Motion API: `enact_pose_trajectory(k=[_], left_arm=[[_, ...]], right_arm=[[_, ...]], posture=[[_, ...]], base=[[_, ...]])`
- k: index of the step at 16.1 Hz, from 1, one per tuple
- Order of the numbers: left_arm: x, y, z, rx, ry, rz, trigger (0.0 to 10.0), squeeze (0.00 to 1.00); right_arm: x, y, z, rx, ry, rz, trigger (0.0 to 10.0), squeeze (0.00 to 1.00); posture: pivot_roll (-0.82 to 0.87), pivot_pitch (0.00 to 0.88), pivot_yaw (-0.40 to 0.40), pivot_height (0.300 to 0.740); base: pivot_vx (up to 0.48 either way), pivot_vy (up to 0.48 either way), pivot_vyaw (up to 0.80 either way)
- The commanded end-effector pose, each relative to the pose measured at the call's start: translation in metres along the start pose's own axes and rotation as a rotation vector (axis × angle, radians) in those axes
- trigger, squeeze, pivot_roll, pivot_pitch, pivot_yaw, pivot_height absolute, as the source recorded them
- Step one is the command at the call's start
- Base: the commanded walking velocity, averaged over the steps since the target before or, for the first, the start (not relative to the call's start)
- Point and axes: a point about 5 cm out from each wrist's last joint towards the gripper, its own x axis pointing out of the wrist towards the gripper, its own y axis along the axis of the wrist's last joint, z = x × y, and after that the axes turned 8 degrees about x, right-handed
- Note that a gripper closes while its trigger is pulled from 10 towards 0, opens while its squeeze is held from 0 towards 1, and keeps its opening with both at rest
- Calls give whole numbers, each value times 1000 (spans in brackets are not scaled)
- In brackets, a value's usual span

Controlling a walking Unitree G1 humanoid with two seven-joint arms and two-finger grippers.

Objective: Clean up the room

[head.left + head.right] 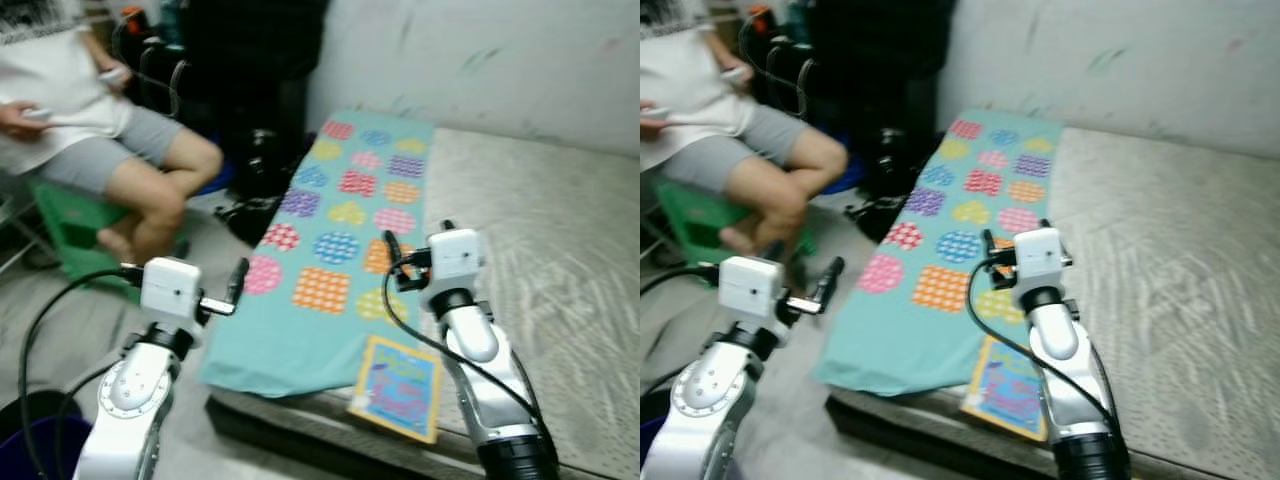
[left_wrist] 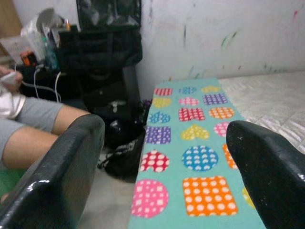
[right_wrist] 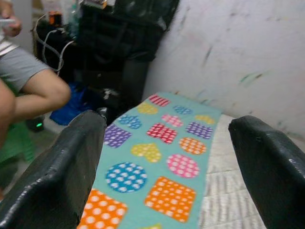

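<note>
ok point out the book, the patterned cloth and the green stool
book (image 1: pixel 398 388), left eye view, middle of its cover
patterned cloth (image 1: pixel 335 250), left eye view, a blue dotted patch
green stool (image 1: pixel 68 222), left eye view, its seat

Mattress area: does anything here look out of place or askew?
Yes. A colourful book lies at the mattress's near edge, its corner jutting over the side, beside the patterned teal cloth, whose near end droops off the edge. Black bags lie on the floor.
</note>
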Motion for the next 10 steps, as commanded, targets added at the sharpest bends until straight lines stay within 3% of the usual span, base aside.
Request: enact_pose_trajectory(k=[1, 10], left_arm=[[1, 2, 5, -10, -23, 9, 10000, 0], [1, 1, 8, -15, -23, 6, 10000, 0]], right_arm=[[0, 2, 8, 1, -19, 7, 10000, 0], [0, 0, 9, 15, -27, 0, 10000, 0]], posture=[[-11, 0, -46, 740], [-13, 4, -48, 740]], base=[[0, -255, 0], [0, -254, 0]])
